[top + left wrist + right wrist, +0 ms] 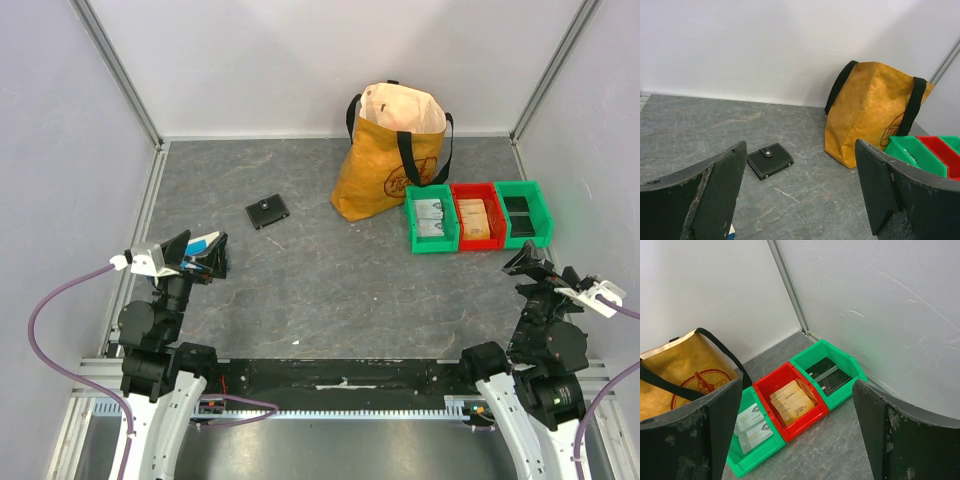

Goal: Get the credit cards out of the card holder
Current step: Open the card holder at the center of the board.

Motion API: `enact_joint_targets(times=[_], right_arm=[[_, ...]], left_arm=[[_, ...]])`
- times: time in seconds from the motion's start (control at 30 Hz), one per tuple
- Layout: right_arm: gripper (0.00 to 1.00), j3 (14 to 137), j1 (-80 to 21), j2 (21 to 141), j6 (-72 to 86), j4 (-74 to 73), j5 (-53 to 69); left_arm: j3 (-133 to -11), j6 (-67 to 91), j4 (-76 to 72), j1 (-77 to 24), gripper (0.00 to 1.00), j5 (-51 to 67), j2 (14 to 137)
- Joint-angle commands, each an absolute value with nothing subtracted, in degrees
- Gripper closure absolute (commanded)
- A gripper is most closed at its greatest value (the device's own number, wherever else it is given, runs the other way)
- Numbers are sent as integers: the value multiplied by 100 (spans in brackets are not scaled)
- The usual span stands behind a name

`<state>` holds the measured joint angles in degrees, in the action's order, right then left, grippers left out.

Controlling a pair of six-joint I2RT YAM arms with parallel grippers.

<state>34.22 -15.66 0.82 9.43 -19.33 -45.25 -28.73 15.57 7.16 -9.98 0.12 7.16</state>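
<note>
The card holder point(267, 213) is a small black wallet lying flat on the grey table, left of centre. In the left wrist view the card holder point(770, 160) is folded shut, with its snap tab closed over the top. The credit cards inside it are hidden. My left gripper point(203, 254) hovers near the table's left side, open, nearer than the holder and apart from it. Through the left wrist camera the left gripper point(800, 200) has nothing between its wide jaws. My right gripper point(535, 265) is open at the near right, and in the right wrist view the right gripper point(797, 440) is empty.
A yellow tote bag point(390, 150) with black handles stands at the back centre. Right of it sit a green bin point(432, 248) with silver cards, a red bin point(480, 246) with gold cards and a green bin point(527, 241) with black cards. A blue-and-white flat thing point(201, 243) lies under my left gripper.
</note>
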Motion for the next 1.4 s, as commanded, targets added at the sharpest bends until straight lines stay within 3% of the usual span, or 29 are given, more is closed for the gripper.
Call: enact_joint_targets(times=[0.0, 0.3, 0.43, 0.67, 0.93, 1.37], right_arm=[[2, 3524, -1608, 35, 914, -1854, -4439], [2, 3410, -1600, 26, 940, -1705, -4351], [2, 3261, -1617, 26, 984, -1547, -3754], [2, 3199, -1740, 35, 1159, -1564, -4016], [2, 3243, -2004, 35, 967, -1608, -3972], [2, 3278, -2092, 35, 844, -1635, -3805]], left_arm=[[-2892, 1714, 571, -958, 6, 18, 677], [-2892, 1854, 694, -941, 6, -377, 843], [-2935, 1950, 782, -949, 7, -562, 1159], [-3287, 2592, 932, -949, 6, -475, 2582], [-2883, 3655, -404, -949, 6, -369, 3839], [-3558, 3524, -378, -949, 5, -686, 6052]])
